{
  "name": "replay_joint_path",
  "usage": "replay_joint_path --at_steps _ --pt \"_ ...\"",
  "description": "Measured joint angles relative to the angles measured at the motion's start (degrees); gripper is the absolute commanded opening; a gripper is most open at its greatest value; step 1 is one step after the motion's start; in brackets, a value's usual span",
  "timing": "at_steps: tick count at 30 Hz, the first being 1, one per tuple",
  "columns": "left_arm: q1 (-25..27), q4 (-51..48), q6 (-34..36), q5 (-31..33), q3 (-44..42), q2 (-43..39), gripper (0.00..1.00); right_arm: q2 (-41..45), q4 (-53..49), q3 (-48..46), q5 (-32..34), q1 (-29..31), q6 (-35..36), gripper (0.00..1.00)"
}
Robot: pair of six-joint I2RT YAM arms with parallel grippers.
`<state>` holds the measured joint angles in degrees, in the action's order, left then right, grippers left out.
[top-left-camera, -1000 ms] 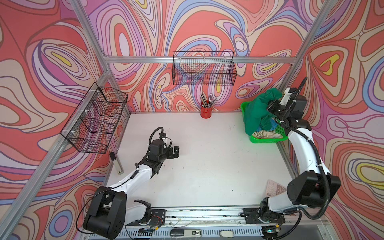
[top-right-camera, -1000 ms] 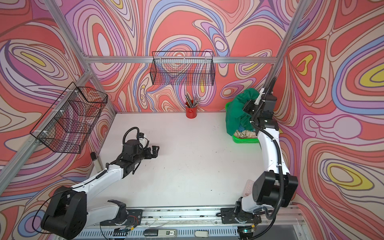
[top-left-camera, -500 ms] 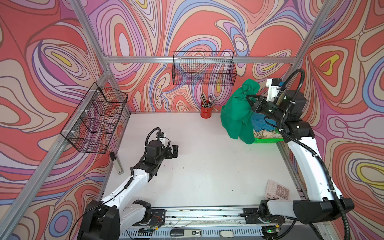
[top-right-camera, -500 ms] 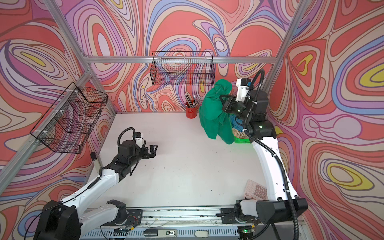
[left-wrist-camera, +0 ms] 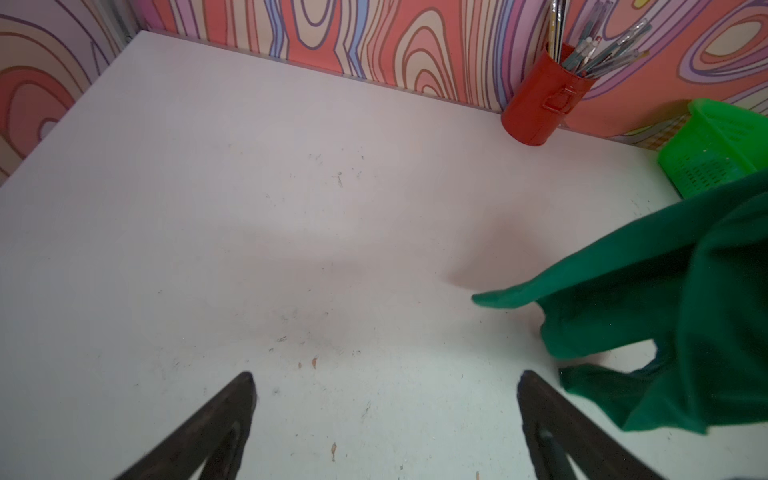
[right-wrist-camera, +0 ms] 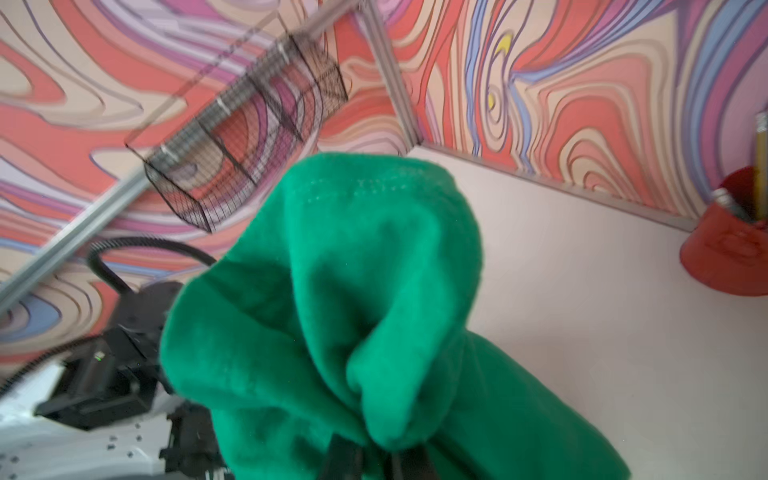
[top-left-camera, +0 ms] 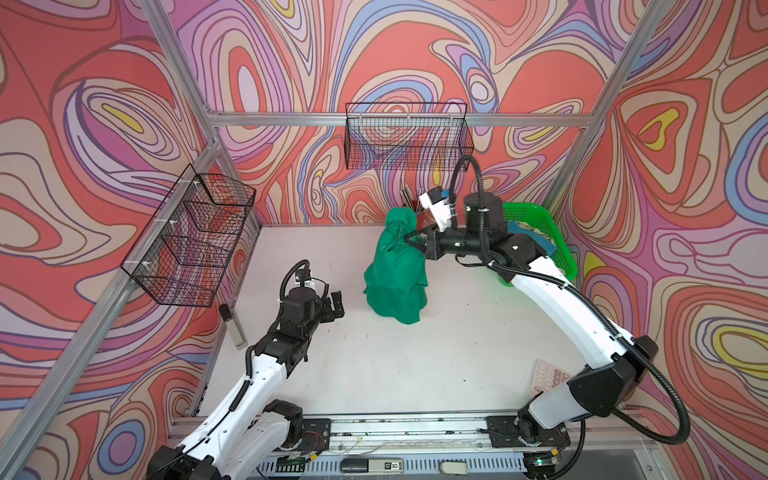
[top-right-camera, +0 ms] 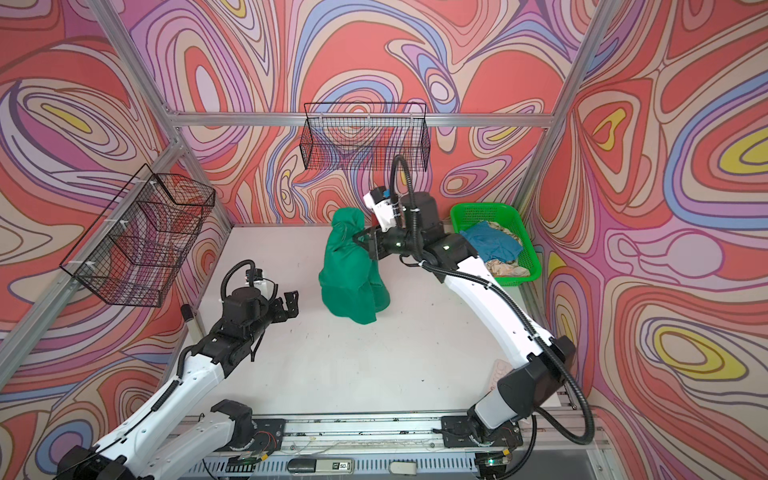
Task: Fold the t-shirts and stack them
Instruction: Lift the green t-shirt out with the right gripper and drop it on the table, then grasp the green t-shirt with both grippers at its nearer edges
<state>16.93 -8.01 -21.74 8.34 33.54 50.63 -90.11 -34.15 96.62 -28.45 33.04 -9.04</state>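
green tee (top-left-camera: 397, 270) hangs bunched from the right claw (top-left-camera: 411, 241), which is pinched tight on a fold near its top. it sits over the back middle of the table (top-left-camera: 415, 374), left of the basket (top-left-camera: 566, 253). the grip is mostly buried: in the right wrist view the tee (right-wrist-camera: 332, 311) fills the lower middle of the frame and only the dark roots of the fingers (right-wrist-camera: 345, 457) show. i cannot tell whether the hem touches the table or hangs just clear. the left claw (top-left-camera: 333, 306) is spread wide and holds nothing, low over the table just left of the tee. its wrist view cuts off all but the two tips, and the tee (left-wrist-camera: 665, 311) runs out of frame.

in the basket a blue tee (top-right-camera: 490, 245) lies crumpled on a cream tee (top-right-camera: 509, 269); in a top view the right arm covers most of the blue tee (top-left-camera: 542, 244). the cup (left-wrist-camera: 540, 104) of pens by the back wall is nearly hidden behind the tee or the right claw in both top views. a pink calculator (top-left-camera: 546, 374) at front right is half behind the arm. a small bar (top-left-camera: 233, 330) at the table's left edge is too small to name.

the table is white, scuffed and speckled. the walls carry red, lilac and cream swirls on a metal frame. one wire basket (top-left-camera: 407, 141) hangs on the back wall, another (top-left-camera: 191, 241) on the left.
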Motion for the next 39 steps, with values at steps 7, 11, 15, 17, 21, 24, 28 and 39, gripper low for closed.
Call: replay_joint_path --at_steps 7,11,15,17,21,24,28,39 --pt "-0.5 -3.7 -0.2 5.7 0.6 -3.2 1.00 1.4 -7.1 -14.8 7.4 7.6 9.7 0.54" --pt "-0.5 -3.8 0.3 5.4 1.1 -1.5 1.00 2.7 -8.7 -22.5 13.6 8.9 10.4 0.89" --pt "-0.5 -3.6 0.8 2.7 2.6 2.4 0.98 9.0 -6.1 -28.2 18.9 6.9 5.9 0.94" --pt "-0.3 -3.4 0.7 0.9 3.1 3.9 0.98 11.5 -3.5 -29.4 19.7 5.6 2.8 0.93" --pt "1.7 -2.8 0.6 -3.2 4.2 7.3 0.96 11.7 2.3 -33.3 20.9 4.8 -4.4 0.92" --pt "5.7 -2.4 0.5 -6.6 6.4 11.5 0.94 9.4 4.0 -38.1 20.8 4.2 -10.4 0.90" --pt "10.9 -2.5 0.5 -11.0 10.8 18.3 0.93 8.4 5.5 -45.4 19.4 3.1 -17.7 0.89" --pt "19.6 -3.0 0.7 -20.8 24.6 39.0 0.85 18.2 12.4 -59.5 13.8 2.2 -31.7 0.76"
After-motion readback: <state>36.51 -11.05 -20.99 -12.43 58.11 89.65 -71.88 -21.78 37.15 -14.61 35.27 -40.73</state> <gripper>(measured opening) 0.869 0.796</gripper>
